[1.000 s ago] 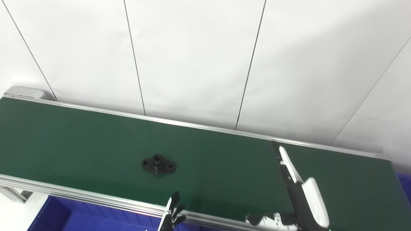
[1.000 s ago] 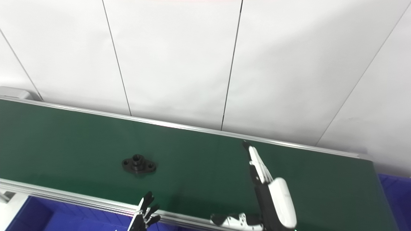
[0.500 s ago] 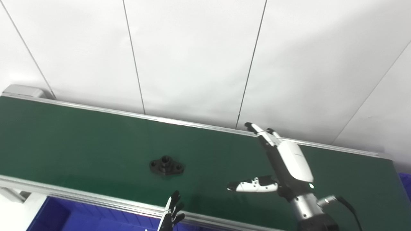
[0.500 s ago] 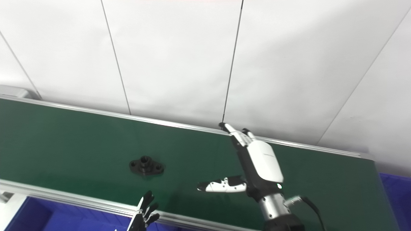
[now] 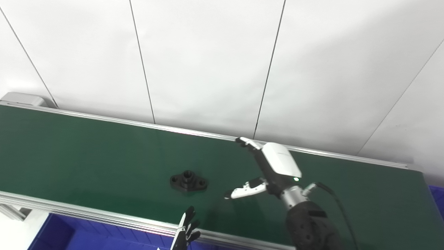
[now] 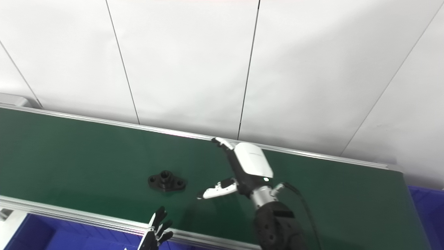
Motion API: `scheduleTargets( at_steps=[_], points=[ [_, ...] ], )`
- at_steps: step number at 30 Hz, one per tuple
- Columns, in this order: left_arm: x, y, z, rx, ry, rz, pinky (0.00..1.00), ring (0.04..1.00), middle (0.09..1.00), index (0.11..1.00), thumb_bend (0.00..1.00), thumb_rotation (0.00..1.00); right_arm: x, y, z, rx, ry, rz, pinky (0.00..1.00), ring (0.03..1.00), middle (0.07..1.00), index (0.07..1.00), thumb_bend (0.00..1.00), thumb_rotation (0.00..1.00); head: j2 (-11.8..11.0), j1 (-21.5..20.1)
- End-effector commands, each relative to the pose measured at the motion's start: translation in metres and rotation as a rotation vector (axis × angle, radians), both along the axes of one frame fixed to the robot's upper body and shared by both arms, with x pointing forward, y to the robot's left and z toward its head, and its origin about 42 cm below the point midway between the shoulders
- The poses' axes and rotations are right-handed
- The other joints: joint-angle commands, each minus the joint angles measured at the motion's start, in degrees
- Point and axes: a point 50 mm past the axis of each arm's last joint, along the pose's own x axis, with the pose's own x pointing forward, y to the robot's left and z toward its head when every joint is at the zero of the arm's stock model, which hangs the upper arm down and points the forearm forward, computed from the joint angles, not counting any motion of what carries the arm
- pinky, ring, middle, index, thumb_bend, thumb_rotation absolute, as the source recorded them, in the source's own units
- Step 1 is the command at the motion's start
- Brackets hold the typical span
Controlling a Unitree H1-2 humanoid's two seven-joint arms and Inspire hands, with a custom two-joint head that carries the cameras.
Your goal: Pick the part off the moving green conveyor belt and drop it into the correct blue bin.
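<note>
Belt (image 5: 86,149) – part (image 5: 188,181), R hand (image 5: 267,168) apart.

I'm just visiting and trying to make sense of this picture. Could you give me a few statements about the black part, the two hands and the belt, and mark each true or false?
1. The black part lies flat on the green conveyor belt. True.
2. The right hand is already holding the part. False: it is open over the belt, to the right of the part and apart from it.
3. The left hand is low at the belt's near edge, only partly in view. True.
4. The part sits inside a blue bin. False: it is on the belt; the bin shows below the belt's near rail.
5. Two parts ride the belt. False: only one shows.
</note>
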Motion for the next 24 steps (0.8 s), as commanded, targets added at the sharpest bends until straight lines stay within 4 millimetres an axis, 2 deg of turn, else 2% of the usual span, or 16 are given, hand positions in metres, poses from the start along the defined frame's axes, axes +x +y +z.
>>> scheduleTargets(
  at_steps=[1, 16, 24],
  points=[
    [0.001, -0.013, 0.013, -0.041, -0.04, -0.004, 0.89, 0.945, 1.0, 1.0, 0.8, 0.87, 0.008, 0.014, 0.017, 0.012, -0.067, -0.002, 0.79, 0.812, 0.845, 0.869, 0.94, 0.38, 0.06, 0.05],
    [0.001, -0.017, 0.016, -0.036, -0.042, 0.004, 0.88, 0.938, 1.0, 1.0, 0.81, 0.88, 0.019, 0.06, -0.017, -0.094, -0.067, 0.001, 0.59, 0.681, 0.765, 0.811, 0.96, 0.32, 0.75, 1.4],
    [0.0, -0.02, 0.019, -0.036, -0.047, 0.0, 0.87, 0.939, 1.0, 1.0, 0.8, 0.87, 0.021, 0.069, -0.032, -0.116, -0.06, -0.007, 0.48, 0.61, 0.729, 0.771, 0.91, 0.31, 1.17, 2.44]
  ],
)
